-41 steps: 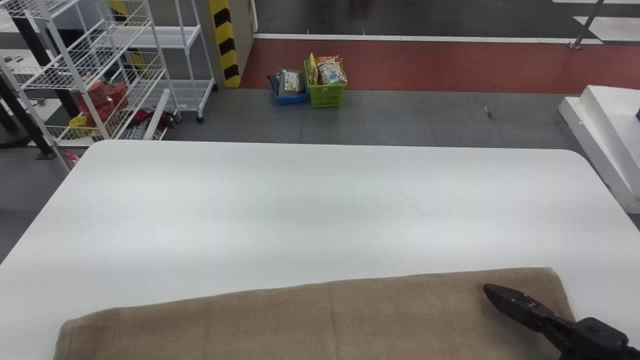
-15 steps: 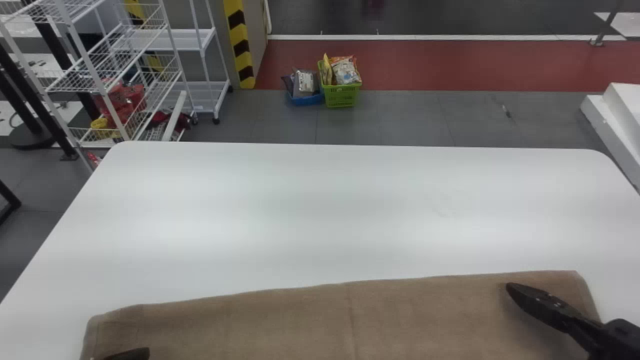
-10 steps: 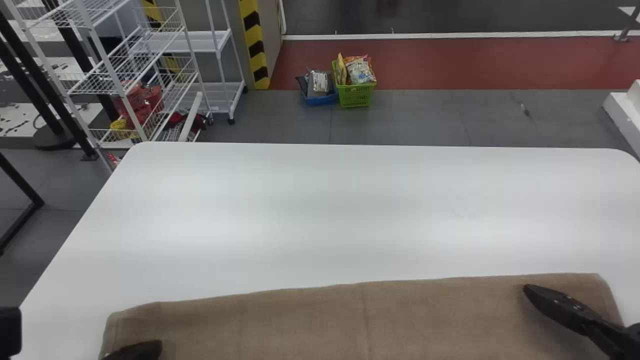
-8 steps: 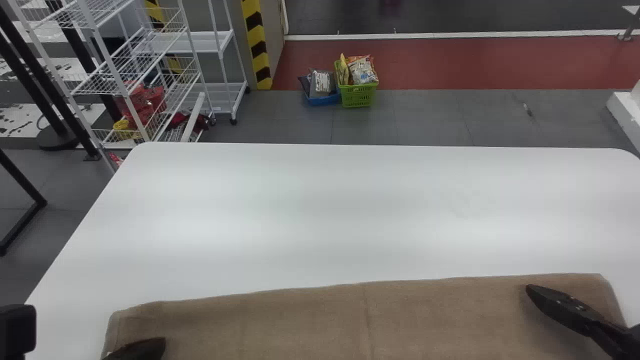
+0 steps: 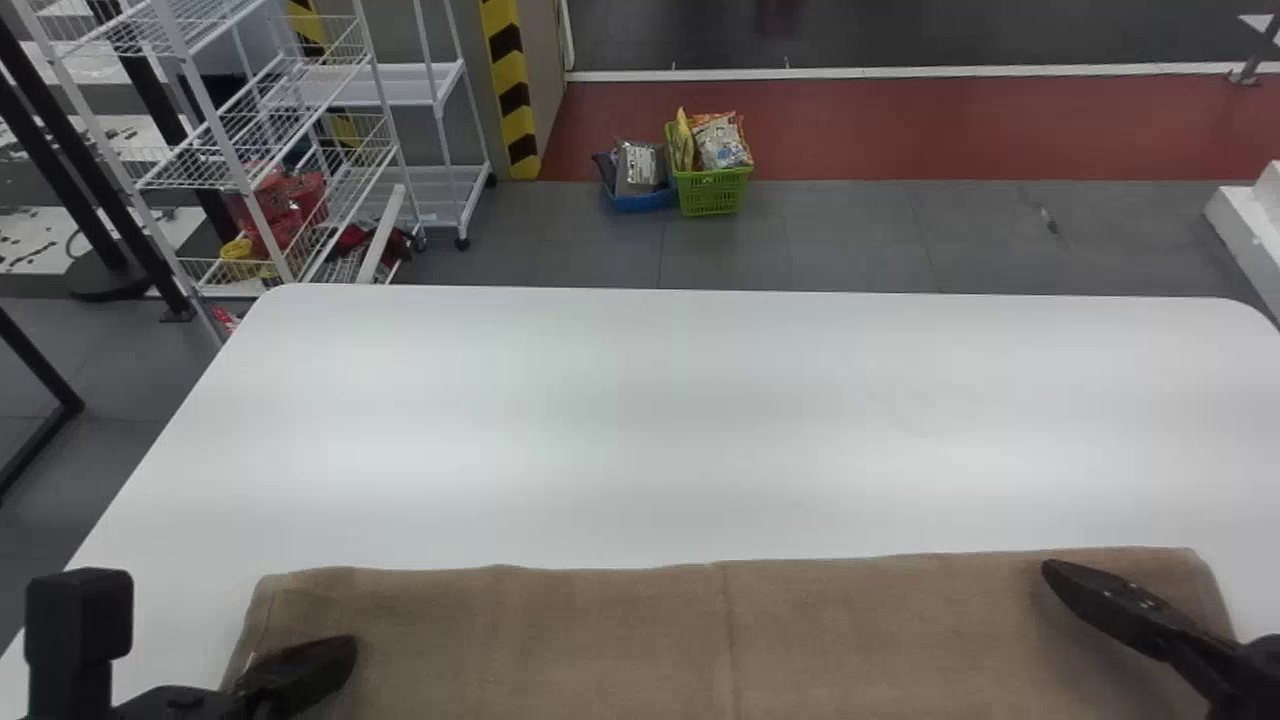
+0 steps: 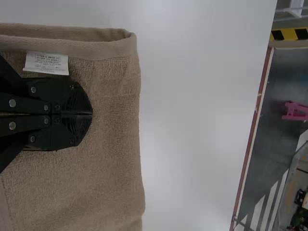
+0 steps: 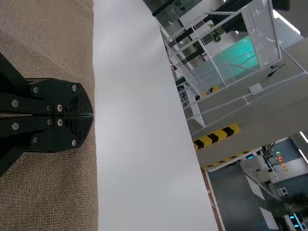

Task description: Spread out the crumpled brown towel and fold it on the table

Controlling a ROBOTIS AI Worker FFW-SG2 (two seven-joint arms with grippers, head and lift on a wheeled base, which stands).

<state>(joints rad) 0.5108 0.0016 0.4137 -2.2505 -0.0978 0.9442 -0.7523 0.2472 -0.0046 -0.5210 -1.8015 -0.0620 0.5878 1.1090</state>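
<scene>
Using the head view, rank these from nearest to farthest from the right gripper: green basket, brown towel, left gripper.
1. Brown towel: nearest, its right end just beneath the right gripper.
2. Left gripper: across at the towel's left end.
3. Green basket: farthest, out past the far edge of the table.

- Brown towel (image 5: 600,640): matt cloth, rough looped pile, smoother band (image 6: 96,49) along one edge
- Label (image 6: 46,63): thin, smooth
- Surface (image 5: 640,420): smooth, softly glossy
- Left end effector (image 5: 342,652) and right end effector (image 5: 1056,575): mostly matt, ridged tips, shiny metal screw heads (image 6: 12,103)
- Green basket (image 5: 712,192): plastic
</scene>
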